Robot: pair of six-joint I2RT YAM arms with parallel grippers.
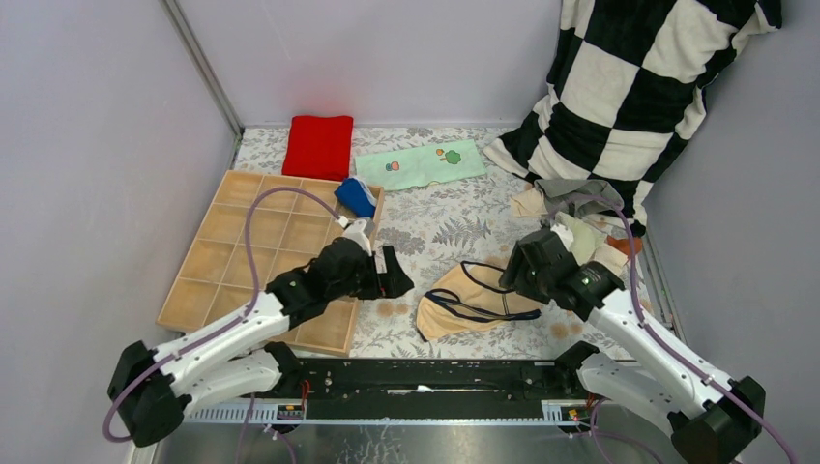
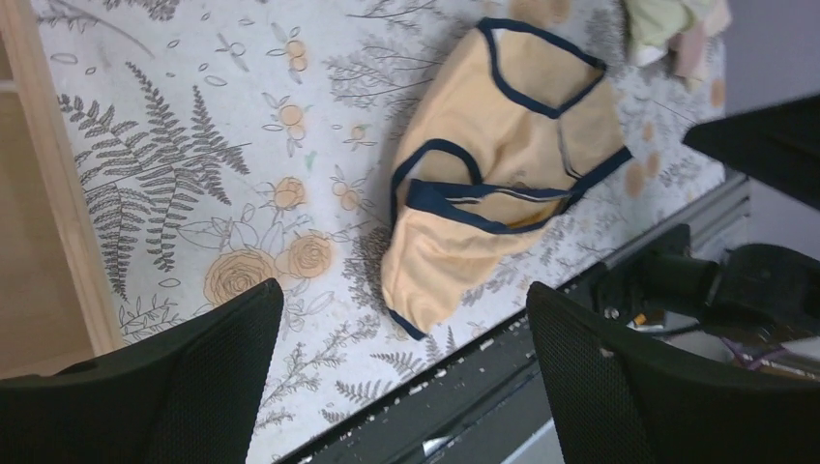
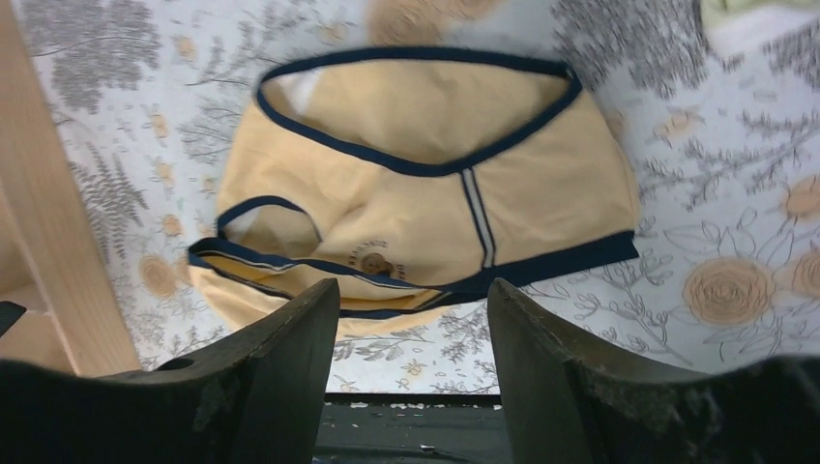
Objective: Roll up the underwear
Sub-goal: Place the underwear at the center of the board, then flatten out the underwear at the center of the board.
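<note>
— Which step are you on?
— The tan underwear (image 1: pixel 474 302) lies loosely spread on the desk (image 1: pixel 435 227) near the front edge, between my arms, not yet rolled. A blue roll (image 1: pixel 356 196) sits at the far corner of the wooden tray (image 1: pixel 261 253).
— Tools?
— Left tool (image 1: pixel 387 277) gapes wide; right tool (image 3: pixel 411 290) hovers above the cloth, fingers apart, gripping nothing.
— Next?
— I'd pinch one edge and roll. The thin, limp fabric with dark elastic trim should bunch easily.

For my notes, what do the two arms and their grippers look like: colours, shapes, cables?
Both arms: white links, black joints and bases. A purple cable loops along the left arm, another along the right arm. The left gripper and right gripper are black, with broad tapering fingers.
</note>
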